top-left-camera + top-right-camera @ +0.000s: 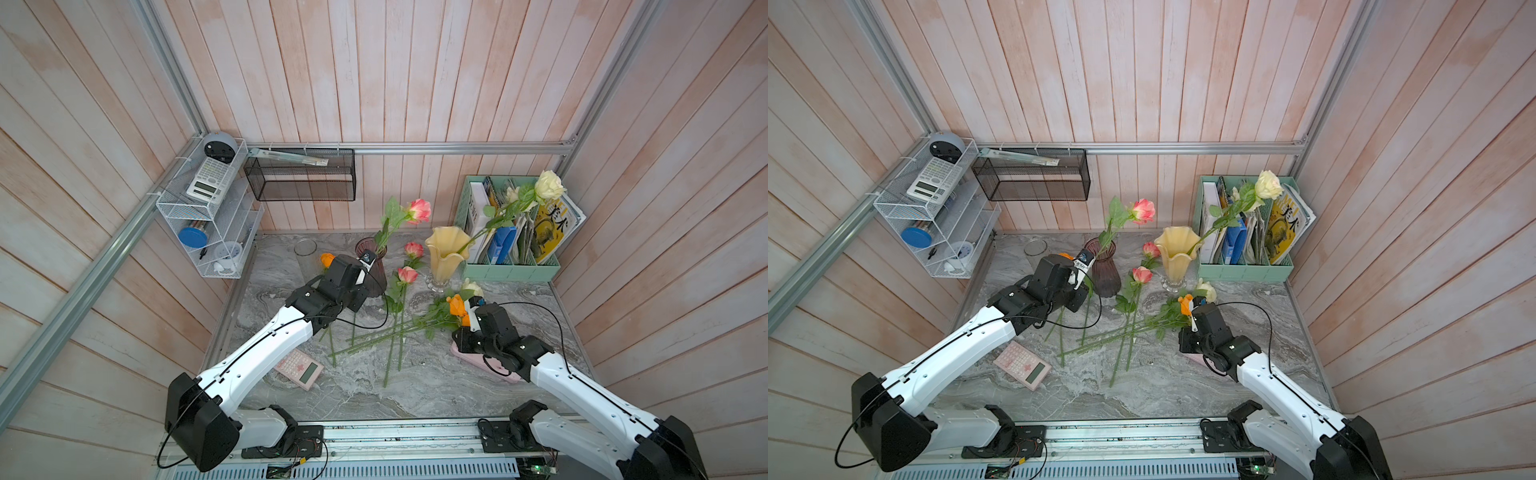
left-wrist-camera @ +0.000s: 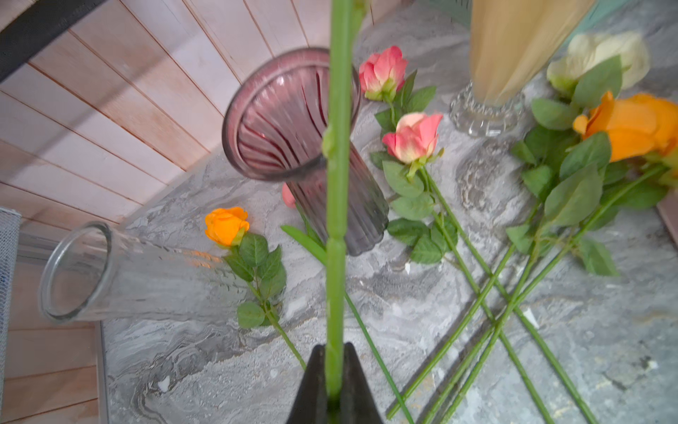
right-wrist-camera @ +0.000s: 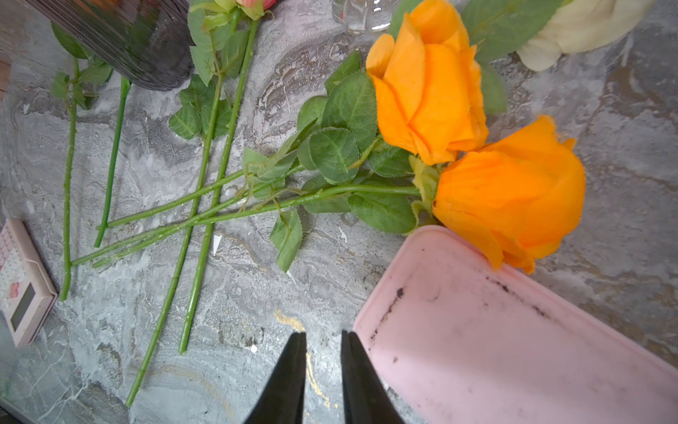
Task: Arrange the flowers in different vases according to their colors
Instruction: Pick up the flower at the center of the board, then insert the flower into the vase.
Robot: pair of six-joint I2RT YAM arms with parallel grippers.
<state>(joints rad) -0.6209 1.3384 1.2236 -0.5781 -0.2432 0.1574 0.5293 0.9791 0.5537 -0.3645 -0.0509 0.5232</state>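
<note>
Left claw (image 2: 334, 348): clamped on the stem of a pink rose (image 1: 419, 210), held up across the purple vase (image 2: 257, 121) mouth.
Right claw (image 3: 323, 336): slightly parted, holding nothing, over the worktop (image 3: 257, 293).
Beside it: two orange roses (image 3: 425, 84) lying flat, pink case (image 3: 513, 348).
Yellow vase (image 1: 444, 249): one cream rose (image 1: 549, 186) inside.
Clear vase (image 2: 146, 279): upright, small orange rose (image 2: 225, 224) just beside it.

Overhead stereo pair, wrists close, seemingly downward

White link shells, black joint housings, thin black cables, tapered black jaws: left arm (image 1: 266, 345), right arm (image 1: 582, 386).
</note>
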